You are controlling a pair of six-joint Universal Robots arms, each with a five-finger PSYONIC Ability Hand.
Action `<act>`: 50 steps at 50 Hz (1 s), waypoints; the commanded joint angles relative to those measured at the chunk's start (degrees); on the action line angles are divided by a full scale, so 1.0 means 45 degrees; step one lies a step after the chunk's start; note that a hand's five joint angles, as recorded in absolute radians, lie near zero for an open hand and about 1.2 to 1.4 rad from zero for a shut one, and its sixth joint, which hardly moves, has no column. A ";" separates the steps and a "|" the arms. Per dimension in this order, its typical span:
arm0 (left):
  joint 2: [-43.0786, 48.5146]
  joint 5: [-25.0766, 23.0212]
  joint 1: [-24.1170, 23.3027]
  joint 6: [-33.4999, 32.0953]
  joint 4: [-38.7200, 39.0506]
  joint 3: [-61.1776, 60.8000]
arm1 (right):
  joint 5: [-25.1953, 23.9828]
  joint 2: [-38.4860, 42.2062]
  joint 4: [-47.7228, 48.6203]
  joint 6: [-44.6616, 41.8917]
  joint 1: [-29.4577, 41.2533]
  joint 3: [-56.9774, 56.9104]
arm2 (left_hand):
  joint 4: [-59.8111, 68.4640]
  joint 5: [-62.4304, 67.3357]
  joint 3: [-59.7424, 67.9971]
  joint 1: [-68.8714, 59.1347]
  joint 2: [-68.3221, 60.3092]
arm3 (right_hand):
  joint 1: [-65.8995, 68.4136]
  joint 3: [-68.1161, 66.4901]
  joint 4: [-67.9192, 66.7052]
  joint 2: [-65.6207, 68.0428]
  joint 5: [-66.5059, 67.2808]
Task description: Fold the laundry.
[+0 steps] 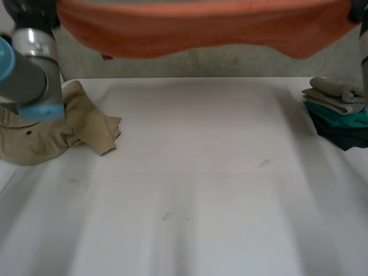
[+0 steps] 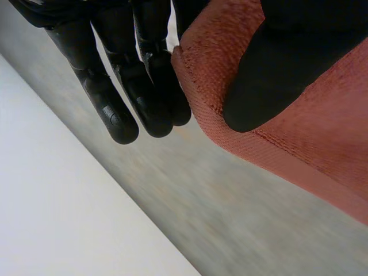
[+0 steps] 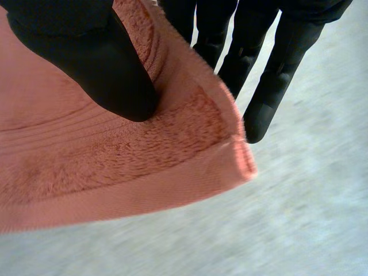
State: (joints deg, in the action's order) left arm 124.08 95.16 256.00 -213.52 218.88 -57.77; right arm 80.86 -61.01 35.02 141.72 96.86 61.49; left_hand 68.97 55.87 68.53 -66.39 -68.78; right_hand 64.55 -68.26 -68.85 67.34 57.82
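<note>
You hold towel [image 1: 201, 29] stretched aloft over far edge of table [image 1: 195, 190], long axis left-right. Left hand [image 2: 287, 63] pinches one corner, right hand [image 3: 80, 52] other. Lay-down spot lies below, nearer you.

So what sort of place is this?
Probably a robot laundry-folding station: a white table, a stack of folded cloths at one side, a crumpled beige garment at the other, and an orange towel held up by the left hand and right hand.
</note>
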 commanded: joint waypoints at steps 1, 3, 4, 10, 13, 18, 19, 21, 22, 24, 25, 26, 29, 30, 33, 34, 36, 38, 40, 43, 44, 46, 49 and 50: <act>0.0043 -0.0208 0.0026 0.0397 -0.0360 -0.2979 | -0.0331 0.1444 -0.2077 -0.0107 -0.0021 0.1079 | 0.2451 0.3141 0.2548 -0.3024 -0.2493 | 0.3434 -0.2609 -0.2479 0.2813 0.2707; 0.0101 -0.0403 -0.0033 0.0339 -0.0360 -0.3935 | -0.0331 0.1758 -0.2411 -0.0146 -0.0021 0.1295 | 0.2451 0.3141 0.2548 -0.3024 -0.2493 | 0.3434 -0.2609 -0.2479 0.2813 0.2707; 0.0102 -0.0462 -0.0052 0.0319 -0.0379 -0.4287 | -0.0331 0.1953 -0.2644 -0.0185 -0.0002 0.1606 | 0.2451 0.3141 0.2548 -0.3024 -0.2493 | 0.3434 -0.2609 -0.2479 0.2813 0.2707; -0.0423 -0.0521 -0.0092 -0.0264 -0.1722 -0.7098 | -0.0273 0.1761 -0.3972 -0.0419 -0.0119 0.2974 | 0.2451 0.3141 0.2548 -0.3024 -0.2493 | 0.3434 -0.2609 -0.2479 0.2813 0.2707; -0.2116 -0.0094 -0.0072 -0.1394 -0.3806 -0.8619 | -0.0233 0.1156 -0.5611 -0.0848 -0.0138 0.3891 | 0.2451 0.3141 0.2548 -0.3024 -0.2493 | 0.3434 -0.2609 -0.2479 0.2813 0.2707; -0.4367 0.0104 -0.0033 -0.2180 -0.6391 -1.0596 | -0.0136 -0.1302 -0.8988 -0.1941 -0.0158 0.5648 | 0.2451 0.3141 0.2548 -0.3024 -0.2493 | 0.3434 -0.2609 -0.2479 0.2813 0.2707; -0.4796 0.0065 -0.0014 -0.2316 -0.6782 -1.0928 | -0.0136 -0.1732 -0.9574 -0.2176 -0.0177 0.5942 | 0.2451 0.3141 0.2548 -0.3024 -0.2493 | 0.3434 -0.2609 -0.2479 0.2813 0.2707; -0.6100 0.0026 0.0006 -0.2511 -0.8008 -1.1863 | -0.0136 -0.2846 -1.1079 -0.3054 -0.0411 0.6724 | 0.2451 0.3141 0.2548 -0.3024 -0.2493 | 0.3434 -0.2609 -0.2479 0.2813 0.2707; -0.6496 -0.0013 0.0006 -0.2687 -0.8461 -1.2120 | -0.0136 -0.3217 -1.1490 -0.3424 -0.0567 0.6997 | 0.2451 0.3141 0.2548 -0.3024 -0.2493 | 0.3434 -0.2609 -0.2479 0.2813 0.2707; -0.7219 -0.0227 -0.0014 -0.3000 -0.9339 -1.2609 | -0.0136 -0.4116 -1.2526 -0.4498 -0.1172 0.7720 | 0.2451 0.3141 0.2548 -0.3024 -0.2493 | 0.3434 -0.2609 -0.2479 0.2813 0.2707; -0.7841 -0.0615 -0.0033 -0.3311 -1.0098 -1.2959 | -0.0136 -0.4390 -1.2781 -0.4869 -0.1367 0.7954 | 0.2451 0.3141 0.2548 -0.3024 -0.2493 | 0.3434 -0.2609 -0.2479 0.2813 0.2707; -0.8118 -0.0851 -0.0052 -0.3430 -1.0434 -1.3079 | -0.0174 -0.4644 -1.3035 -0.5241 -0.1562 0.8150 | 0.2451 0.3141 0.2548 -0.3024 -0.2493 | 0.3434 -0.2609 -0.2479 0.2813 0.2707; -0.8842 -0.1710 -0.0072 -0.3548 -1.1102 -1.3333 | -0.0331 -0.5095 -1.3311 -0.6219 -0.2032 0.8620 | 0.2451 0.3141 0.2548 -0.3024 -0.2493 | 0.3434 -0.2609 -0.2479 0.2813 0.2707; -0.8940 -0.1906 -0.0072 -0.3529 -1.1063 -1.3314 | -0.0370 -0.5076 -1.3233 -0.6318 -0.2033 0.8659 | 0.2451 0.3141 0.2548 -0.3024 -0.2493 | 0.3434 -0.2609 -0.2479 0.2813 0.2707; -0.8806 -0.2278 -0.0014 -0.3489 -1.0382 -1.3061 | -0.0546 -0.4960 -1.2551 -0.6066 -0.2033 0.8601 | 0.2451 0.3141 0.2548 -0.3024 -0.2493 | 0.3434 -0.2609 -0.2479 0.2813 0.2707; -0.8631 -0.2298 -0.0014 -0.3489 -1.0031 -1.2964 | -0.0623 -0.4611 -1.1950 -0.5697 -0.1975 0.8466 | 0.2451 0.3141 0.2548 -0.3024 -0.2493 | 0.3434 -0.2609 -0.2479 0.2813 0.2707; -0.7656 -0.2201 -0.0033 -0.3509 -0.8608 -1.2476 | -0.0585 -0.3888 -1.1185 -0.5208 -0.1936 0.8076 | 0.2451 0.3141 0.2548 -0.3024 -0.2493 | 0.3434 -0.2609 -0.2479 0.2813 0.2707; -0.6583 -0.2065 -0.0033 -0.3470 -0.7397 -1.1853 | -0.0507 -0.3047 -1.0286 -0.4524 -0.1760 0.7509 | 0.2451 0.3141 0.2548 -0.3024 -0.2493 | 0.3434 -0.2609 -0.2479 0.2813 0.2707; -0.5647 -0.1735 -0.0169 -0.3470 -0.6479 -1.1132 | -0.0448 -0.2305 -0.9563 -0.3840 -0.1312 0.6865 | 0.2451 0.3141 0.2548 -0.3024 -0.2493 | 0.3434 -0.2609 -0.2479 0.2813 0.2707; -0.4475 -0.1285 -0.0286 -0.3392 -0.5909 -1.0078 | -0.0488 -0.1446 -0.8957 -0.3098 -0.0862 0.5947 | 0.2451 0.3141 0.2548 -0.3024 -0.2493 | 0.3434 -0.2609 -0.2479 0.2813 0.2707; -0.4140 -0.1186 -0.0306 -0.3372 -0.5791 -0.9743 | -0.0429 -0.1115 -0.8781 -0.2903 -0.0765 0.5635 | 0.2451 0.3141 0.2548 -0.3024 -0.2493 | 0.3434 -0.2609 -0.2479 0.2813 0.2707; -0.2972 -0.0855 -0.0326 -0.3256 -0.5556 -0.8614 | -0.0234 -0.0313 -0.8371 -0.2608 -0.0588 0.4815 | 0.2451 0.3141 0.2548 -0.3024 -0.2493 | 0.3434 -0.2609 -0.2479 0.2813 0.2707; -0.1624 -0.0580 -0.0345 -0.3119 -0.5457 -0.7052 | 0.0214 0.0683 -0.7843 -0.2530 -0.0412 0.3799 | 0.2451 0.3141 0.2548 -0.3024 -0.2493 | 0.3434 -0.2609 -0.2479 0.2813 0.2707; -0.1347 -0.0541 -0.0346 -0.3080 -0.5457 -0.6716 | 0.0351 0.0918 -0.7726 -0.2510 -0.0354 0.3545 | 0.2451 0.3141 0.2548 -0.3024 -0.2493 | 0.3434 -0.2609 -0.2479 0.2813 0.2707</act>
State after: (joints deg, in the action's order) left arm 108.45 90.39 254.67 -228.37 193.60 -98.62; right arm 79.73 -63.47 -2.94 129.19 93.77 84.45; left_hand 69.00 55.87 68.54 -66.39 -68.79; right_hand 64.55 -68.29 -68.85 67.34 57.82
